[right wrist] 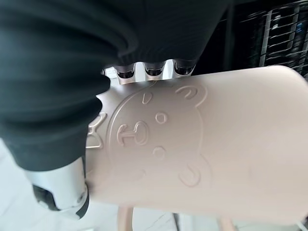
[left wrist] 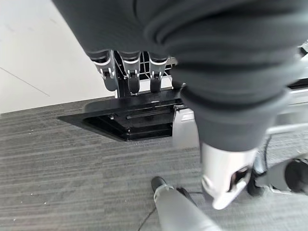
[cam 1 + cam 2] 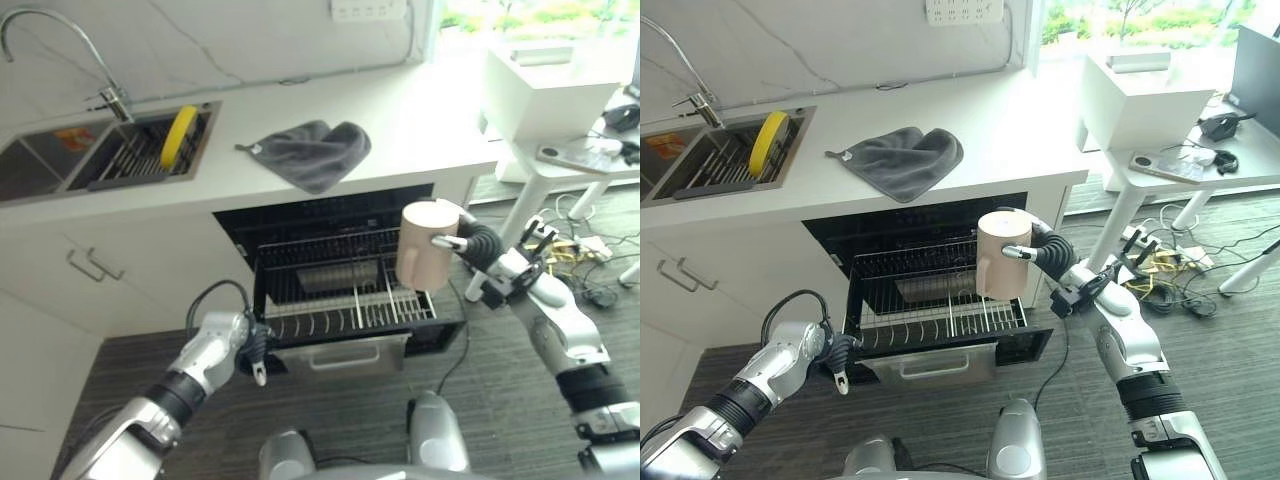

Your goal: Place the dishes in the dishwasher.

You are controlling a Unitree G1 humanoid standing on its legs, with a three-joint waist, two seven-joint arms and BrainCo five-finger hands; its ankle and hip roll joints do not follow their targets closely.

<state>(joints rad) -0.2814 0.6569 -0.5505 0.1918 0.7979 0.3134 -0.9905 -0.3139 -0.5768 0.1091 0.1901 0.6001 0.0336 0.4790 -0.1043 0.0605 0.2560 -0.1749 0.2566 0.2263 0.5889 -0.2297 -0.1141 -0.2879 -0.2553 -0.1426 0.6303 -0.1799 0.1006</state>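
Note:
A beige cup with a bear face embossed on its side hangs upside down over the right end of the pulled-out dishwasher rack. My right hand is shut on the cup from its right side. The wire rack carries no dishes and stands out over the lowered door. My left hand is at the rack's front left corner, its relaxed fingers near the rack's edge and the thumb hanging down. A yellow plate stands on edge in the sink's drying rack on the counter.
A grey cloth lies crumpled on the white counter above the dishwasher. The sink and its tap are at the far left. A white table with cables under it stands to the right. The floor is dark carpet.

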